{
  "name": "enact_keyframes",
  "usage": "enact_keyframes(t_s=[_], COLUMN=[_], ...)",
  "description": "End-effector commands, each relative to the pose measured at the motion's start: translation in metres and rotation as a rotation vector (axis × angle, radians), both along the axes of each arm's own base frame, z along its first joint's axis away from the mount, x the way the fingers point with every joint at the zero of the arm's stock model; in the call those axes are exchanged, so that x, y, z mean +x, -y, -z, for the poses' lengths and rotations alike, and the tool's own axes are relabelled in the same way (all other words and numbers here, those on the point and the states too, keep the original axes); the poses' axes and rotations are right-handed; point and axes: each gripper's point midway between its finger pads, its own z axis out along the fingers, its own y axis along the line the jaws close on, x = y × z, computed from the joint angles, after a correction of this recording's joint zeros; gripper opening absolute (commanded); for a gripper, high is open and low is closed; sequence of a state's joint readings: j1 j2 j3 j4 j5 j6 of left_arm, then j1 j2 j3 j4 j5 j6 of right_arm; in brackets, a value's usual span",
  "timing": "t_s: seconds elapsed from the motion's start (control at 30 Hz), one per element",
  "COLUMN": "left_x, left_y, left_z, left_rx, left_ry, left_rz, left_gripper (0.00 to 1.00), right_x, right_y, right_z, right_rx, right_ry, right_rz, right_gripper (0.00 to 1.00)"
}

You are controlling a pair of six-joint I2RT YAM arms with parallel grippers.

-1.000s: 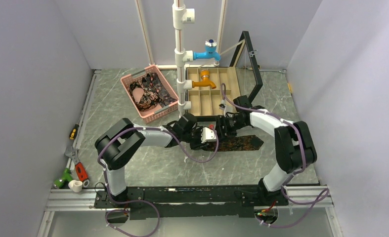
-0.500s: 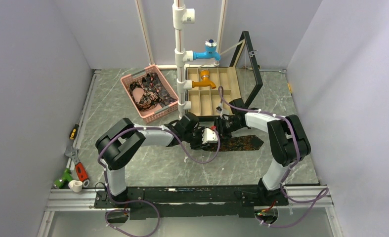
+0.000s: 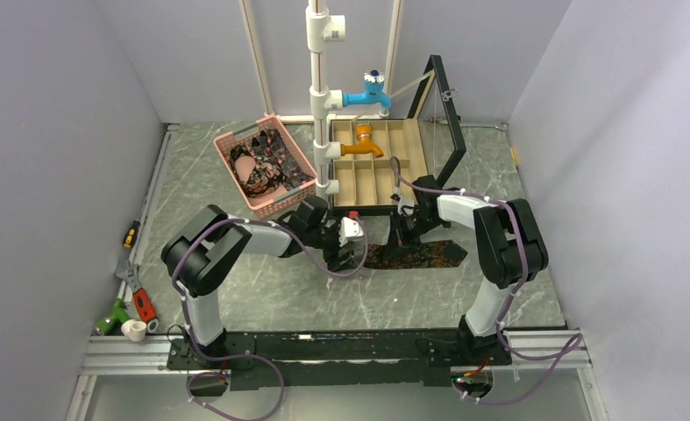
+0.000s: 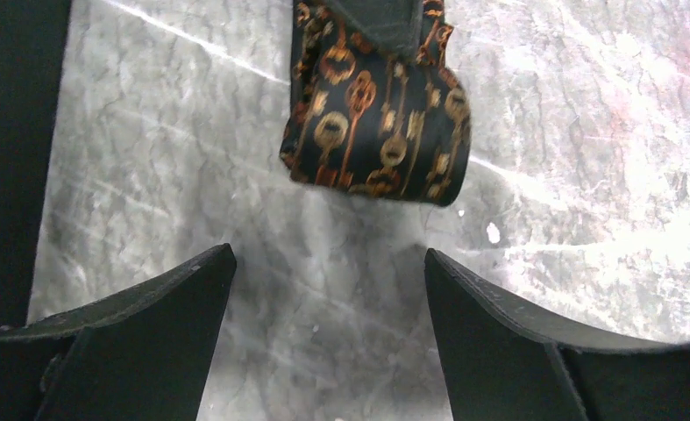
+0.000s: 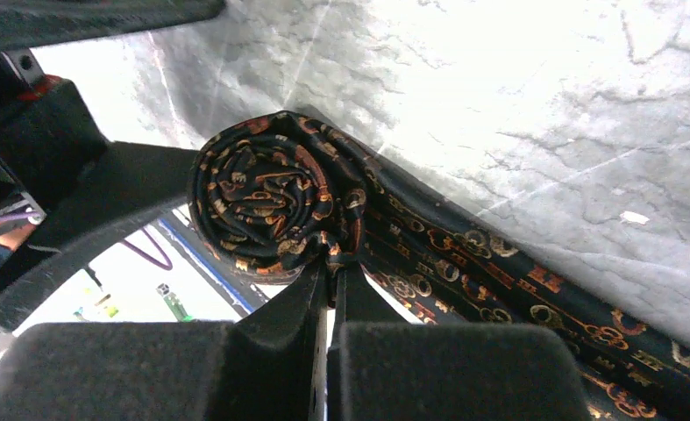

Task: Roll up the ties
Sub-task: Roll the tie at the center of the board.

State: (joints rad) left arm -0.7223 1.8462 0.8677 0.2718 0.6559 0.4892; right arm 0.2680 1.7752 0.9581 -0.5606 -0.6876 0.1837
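One tie [image 3: 430, 255], dark with an orange-brown pattern, lies on the marble table, its left end wound into a roll [image 5: 271, 197]. My right gripper [image 5: 332, 270] is shut, pinching fabric at the lower edge of that roll; from above it [image 3: 401, 239] stands over the tie's left end. The unrolled part [image 5: 516, 294] stretches away to the right. My left gripper [image 4: 328, 263] is open with nothing between its fingers, a short way from the roll [image 4: 376, 132]; from above it [image 3: 348, 248] sits left of the tie. More ties [image 3: 266, 158] fill the pink basket.
The pink mesh basket [image 3: 233, 143] stands at the back left. A wooden compartment box [image 3: 378, 180] with an open lid is behind the grippers, beside a white pipe post [image 3: 318, 105] carrying blue and orange taps. Hand tools [image 3: 135, 298] lie at the table's left edge.
My left gripper has opened and drawn back to the left, off the roll. My right gripper has closed on the roll's edge.
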Motion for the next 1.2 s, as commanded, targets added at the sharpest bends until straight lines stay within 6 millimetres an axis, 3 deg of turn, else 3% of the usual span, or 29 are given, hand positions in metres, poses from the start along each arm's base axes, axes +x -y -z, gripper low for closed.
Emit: enact_keyframes(t_s=[0.0, 0.23, 0.63, 0.77, 0.93, 1.03, 1.17], left_x=[-0.004, -0.003, -0.007, -0.008, -0.021, -0.026, -0.035], left_y=[0.007, 0.025, 0.085, 0.088, 0.059, 0.042, 0.025], left_z=[-0.030, -0.034, -0.043, -0.030, -0.001, 0.016, 0.024], left_rx=[-0.152, -0.266, -0.388, -0.338, -0.226, -0.149, -0.094], left_ry=[0.022, 0.049, 0.078, 0.022, -0.038, -0.057, -0.062], left_rz=[0.047, 0.075, 0.113, 0.096, 0.080, 0.055, 0.066], left_gripper=[0.86, 0.92, 0.93, 0.77, 0.52, 0.38, 0.26], right_x=[0.011, 0.021, 0.018, 0.012, 0.009, 0.010, 0.011], right_y=[0.041, 0.052, 0.048, 0.038, 0.020, 0.010, 0.007], right_z=[0.039, 0.051, 0.056, 0.047, 0.026, 0.011, -0.007], right_rx=[-0.281, -0.382, -0.382, -0.312, -0.183, -0.116, -0.067], right_ry=[0.038, 0.027, 0.000, 0.007, 0.043, 0.069, 0.092], right_rz=[-0.014, -0.021, -0.065, -0.069, -0.074, -0.071, -0.063], right_gripper=[0.00, 0.00, 0.00, 0.00, 0.00, 0.09, 0.21])
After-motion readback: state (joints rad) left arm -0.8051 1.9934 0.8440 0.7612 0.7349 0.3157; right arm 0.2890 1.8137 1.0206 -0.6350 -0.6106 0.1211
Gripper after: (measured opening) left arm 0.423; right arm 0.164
